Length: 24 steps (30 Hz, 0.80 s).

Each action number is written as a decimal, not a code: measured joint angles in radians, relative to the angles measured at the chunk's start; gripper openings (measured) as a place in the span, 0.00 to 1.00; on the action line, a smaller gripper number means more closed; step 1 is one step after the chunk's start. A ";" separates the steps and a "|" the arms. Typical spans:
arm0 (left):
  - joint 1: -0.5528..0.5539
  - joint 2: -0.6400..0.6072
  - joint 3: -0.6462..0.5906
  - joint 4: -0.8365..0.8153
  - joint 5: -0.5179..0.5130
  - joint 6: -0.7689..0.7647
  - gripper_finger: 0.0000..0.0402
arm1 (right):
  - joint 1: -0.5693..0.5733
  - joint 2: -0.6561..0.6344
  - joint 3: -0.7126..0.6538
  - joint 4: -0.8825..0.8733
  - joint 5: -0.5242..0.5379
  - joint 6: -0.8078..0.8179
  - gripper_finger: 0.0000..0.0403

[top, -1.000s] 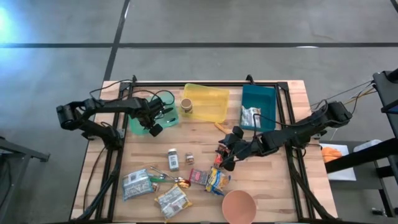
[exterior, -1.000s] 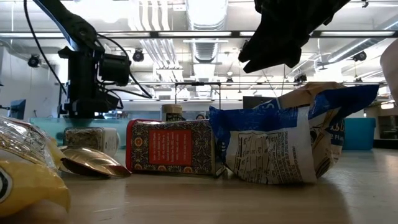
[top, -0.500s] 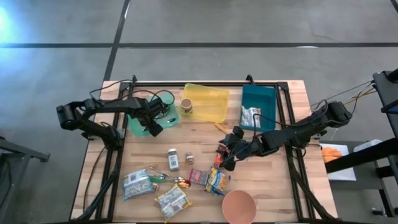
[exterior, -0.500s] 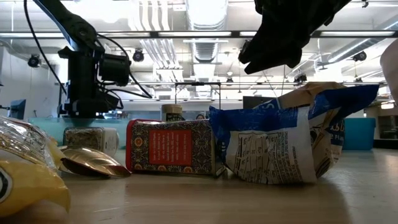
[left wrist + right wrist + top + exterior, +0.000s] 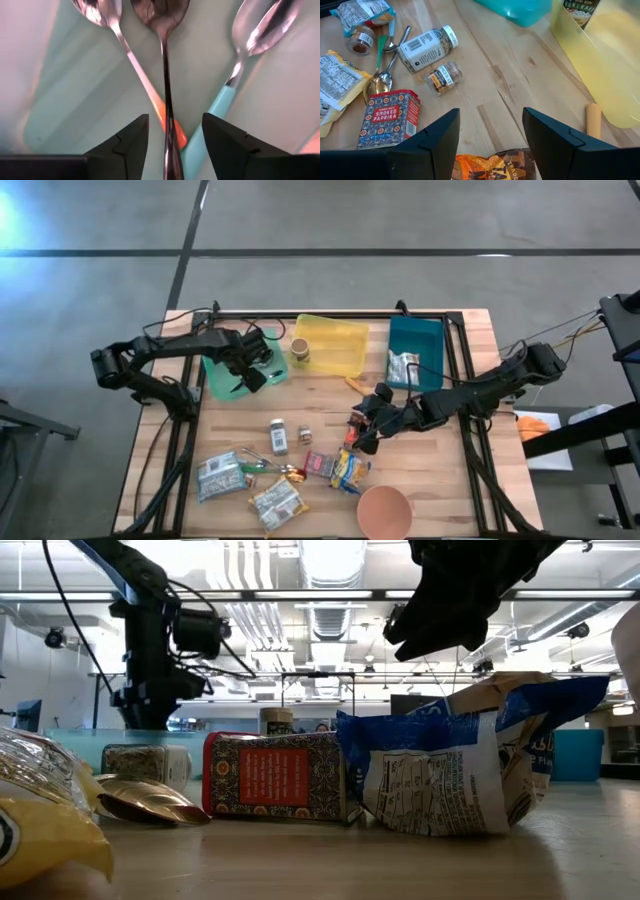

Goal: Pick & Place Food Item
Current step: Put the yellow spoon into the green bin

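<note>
Three pieces of cutlery (image 5: 165, 90) lay in the green bin (image 5: 222, 375), seen between the parted, empty fingers of the left gripper (image 5: 252, 372) in its wrist view. A second before, that gripper sat lower in the bin; it had since lifted slightly, visible at upper left of the low view. Judged: a utensil was just released, so that placement looked done.

Right gripper (image 5: 372, 425) hovered mid-table at centre right of the high view, jaws apart and holding nothing, unmoved over the second. Below it sat an orange snack packet (image 5: 492, 167) (cut off at the frame edge), the likely next food item.

Further back: yellow bin (image 5: 335, 345) and teal bin (image 5: 418, 345) along the upper table edge. Low view blocked by a blue bag (image 5: 450, 770); bins' contents hard to make out there.
</note>
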 joint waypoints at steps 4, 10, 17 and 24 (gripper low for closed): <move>0.000 -0.009 0.023 -0.006 -0.003 0.000 0.48 | 0.000 0.000 0.000 0.000 0.000 0.016 0.53; -0.001 -0.083 0.024 -0.004 -0.008 0.000 0.48 | -0.002 0.000 0.000 -0.017 0.014 0.051 0.53; -0.016 -0.239 0.023 0.048 -0.010 -0.024 0.48 | -0.039 0.000 0.020 -0.187 0.099 0.189 0.53; -0.102 -0.281 0.023 0.207 0.030 -0.030 0.48 | -0.190 0.005 0.049 -0.344 -0.063 0.174 0.53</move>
